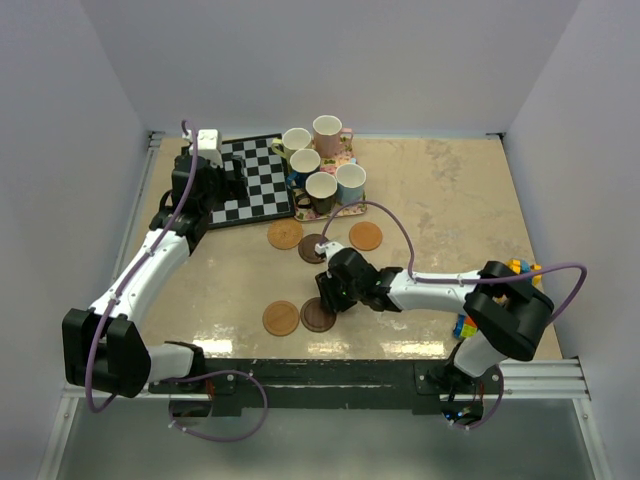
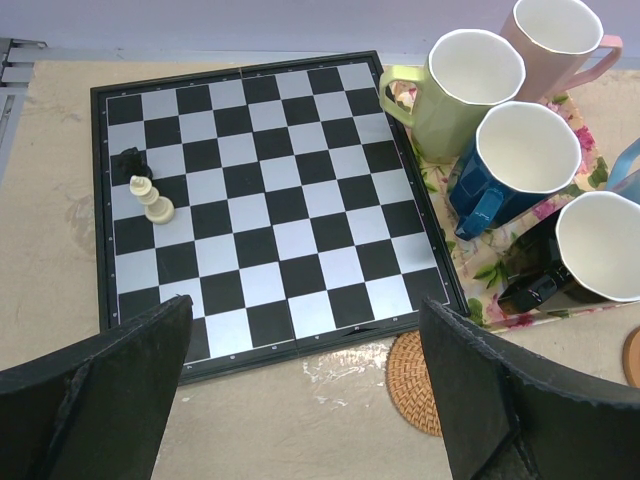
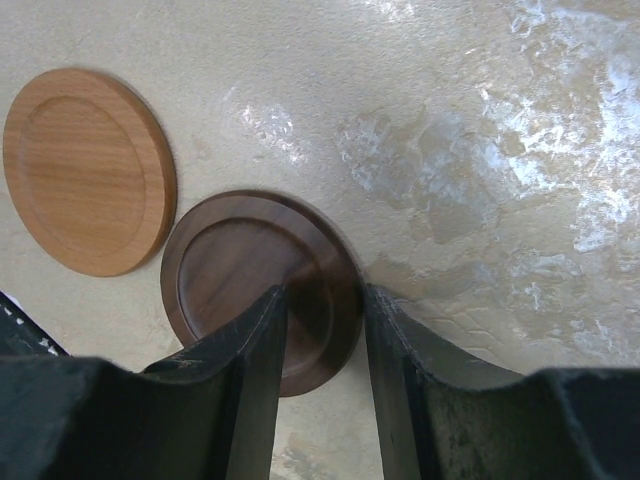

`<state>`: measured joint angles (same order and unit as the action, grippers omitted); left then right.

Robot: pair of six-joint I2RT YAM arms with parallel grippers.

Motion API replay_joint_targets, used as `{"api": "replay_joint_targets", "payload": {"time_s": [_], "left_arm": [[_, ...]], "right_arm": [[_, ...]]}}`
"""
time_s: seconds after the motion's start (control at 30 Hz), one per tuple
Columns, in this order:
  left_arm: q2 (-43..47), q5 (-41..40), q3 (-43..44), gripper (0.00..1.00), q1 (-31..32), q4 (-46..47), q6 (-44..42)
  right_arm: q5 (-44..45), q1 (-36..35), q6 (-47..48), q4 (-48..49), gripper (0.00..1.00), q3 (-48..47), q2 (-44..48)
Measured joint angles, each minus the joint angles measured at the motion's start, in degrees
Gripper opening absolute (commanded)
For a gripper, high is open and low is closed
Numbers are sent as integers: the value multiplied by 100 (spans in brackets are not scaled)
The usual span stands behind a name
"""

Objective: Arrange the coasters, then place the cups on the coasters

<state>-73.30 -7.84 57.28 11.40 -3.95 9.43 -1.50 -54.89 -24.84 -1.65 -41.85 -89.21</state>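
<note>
Though every cup (image 1: 327, 128) sits on the tray (image 2: 480, 285), the right end effector (image 3: 325, 295), jaws apart, straddles a dark coaster (image 3: 235, 270).

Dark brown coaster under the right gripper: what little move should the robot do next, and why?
Probably open wider around the dark brown coaster. The right gripper already straddles its rim, one finger on top and one outside, with only a narrow gap between them.
</note>
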Motion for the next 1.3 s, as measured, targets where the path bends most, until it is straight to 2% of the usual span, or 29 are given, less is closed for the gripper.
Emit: {"api": "replay_joint_targets", "payload": {"time_s": [0.4,0.5,0.63,0.87,1.1,1.3], "left_arm": [[0,0,0,99,2,0,0],[0,0,0,99,4,0,0],[0,0,0,99,4,0,2],[0,0,0,99,4,0,0],[0,0,0,100,4,0,0],[2,13,-2,100,4,2,0]], "right_arm": [[-63,-98,-17,-7,40,0,-2],[-59,-125,-39,-9,45,0,-2],[-52,-136,-118,-2,57,-2,13],[415,-146,-219,-422,87,-136,332],[1187,55,-94,-826,90,-787,861],[1460,1093,286,-741,97,-1113,894]]}}
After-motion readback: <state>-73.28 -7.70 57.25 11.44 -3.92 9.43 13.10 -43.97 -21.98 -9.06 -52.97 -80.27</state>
